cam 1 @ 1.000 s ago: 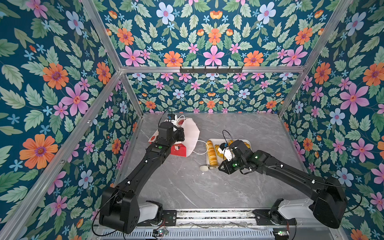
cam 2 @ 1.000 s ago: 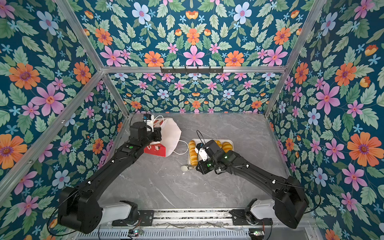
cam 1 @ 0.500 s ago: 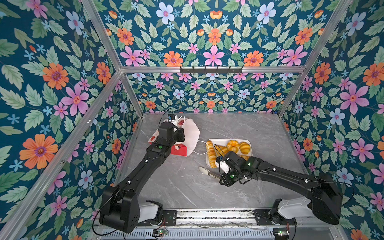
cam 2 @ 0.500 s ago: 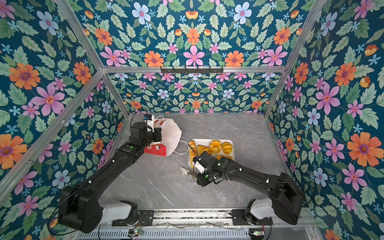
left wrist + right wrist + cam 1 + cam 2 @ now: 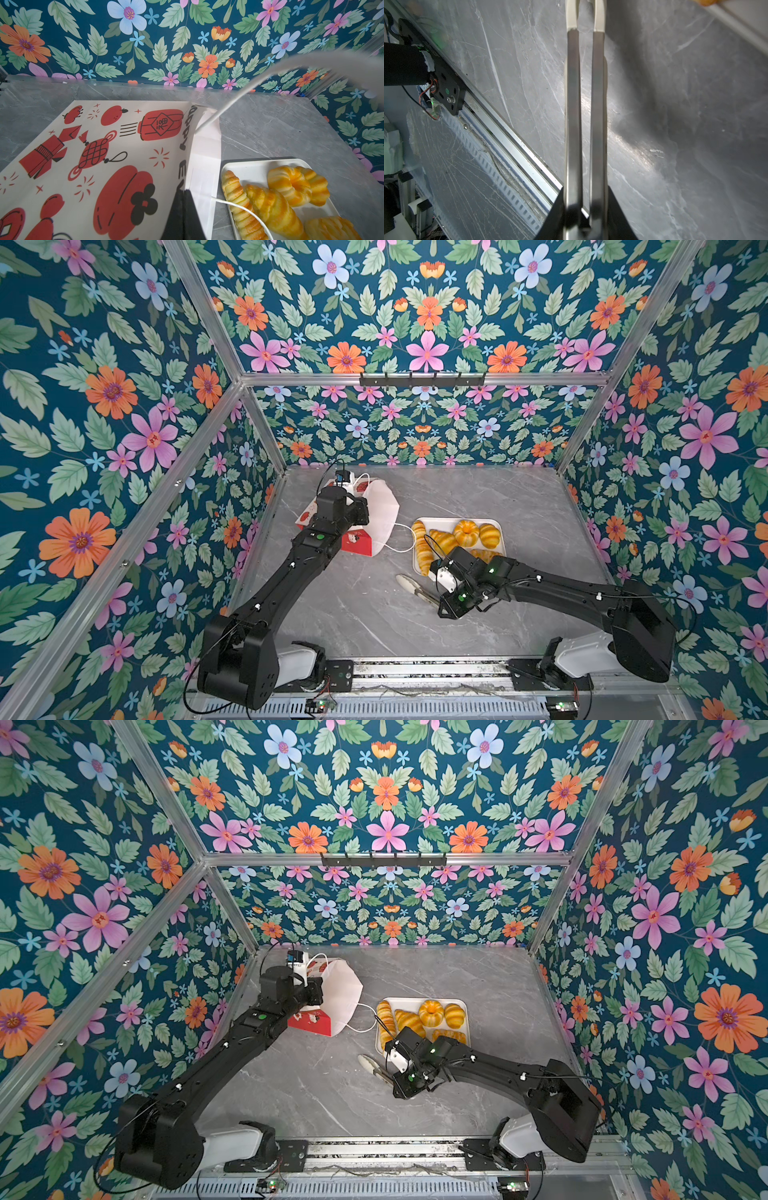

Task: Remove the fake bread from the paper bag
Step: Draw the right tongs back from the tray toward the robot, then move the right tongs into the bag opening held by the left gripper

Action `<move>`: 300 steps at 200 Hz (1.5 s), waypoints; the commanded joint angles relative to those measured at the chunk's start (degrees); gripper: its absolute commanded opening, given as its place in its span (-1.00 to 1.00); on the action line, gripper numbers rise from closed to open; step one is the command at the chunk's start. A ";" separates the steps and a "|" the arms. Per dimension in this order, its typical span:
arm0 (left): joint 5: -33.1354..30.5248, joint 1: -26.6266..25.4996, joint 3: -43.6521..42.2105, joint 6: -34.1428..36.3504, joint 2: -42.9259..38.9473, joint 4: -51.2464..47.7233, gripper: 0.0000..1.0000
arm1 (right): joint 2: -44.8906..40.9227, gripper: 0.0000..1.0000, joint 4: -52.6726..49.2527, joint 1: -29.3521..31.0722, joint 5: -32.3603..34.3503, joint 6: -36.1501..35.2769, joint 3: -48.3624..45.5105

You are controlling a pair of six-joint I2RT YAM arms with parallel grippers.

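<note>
The right tool is closed on the handle end of a pair of metal tongs with cream tips. It squeezes the two arms almost parallel, with only a narrow gap between them. I see nothing between the cream tips. In both top views the tongs are in the lower centre of the frame, over bare grey marble desk. They point away from the tray, toward the left. Whether the tips touch the desk I cannot tell.

Just beside this tool, to the upper right of it, is the flat white rounded-rectangle tray. The golden-yellow fake bread lies on it: a long plaited loaf, a croissant, a ring doughnut, a roll, and one more piece half hidden by the right arm. I judge the tray is the place for pieces taken out with the tongs.

Further to the upper left lies the red-and-white paper bag, on its side, with the mouth turned to the tray. The left tool is fully closed and pinches the paper edge at the mouth, probably so that the bag stays open and does not slide. The white inside looks empty, so the task seems nearly finished, but the deep part is hidden.
</note>
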 commanded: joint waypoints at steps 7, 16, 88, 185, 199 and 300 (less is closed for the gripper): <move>0.08 0.12 -0.06 -0.13 -0.29 1.31 -1.00 | 0.24 -0.47 0.95 0.06 -0.96 0.79 -0.24; 0.16 0.07 0.00 -0.04 -0.28 1.40 -1.00 | 0.05 -0.47 1.15 0.08 -0.98 0.88 -0.48; 1.08 0.14 1.06 0.62 0.94 0.79 -1.00 | -10.00 -0.68 -1.99 0.05 5.58 0.86 1.13; 7.93 -0.12 5.74 10.64 5.60 -4.48 -1.00 | -9.81 -0.69 -4.64 -0.95 14.52 -6.49 14.09; 8.21 -0.42 6.59 12.81 6.37 -6.58 -1.00 | -6.23 -0.69 -1.21 -2.93 12.97 -6.47 15.45; 3.07 -6.10 12.55 32.69 7.83 -17.47 -1.00 | 11.81 -0.70 20.05 -6.50 -1.92 -0.04 16.60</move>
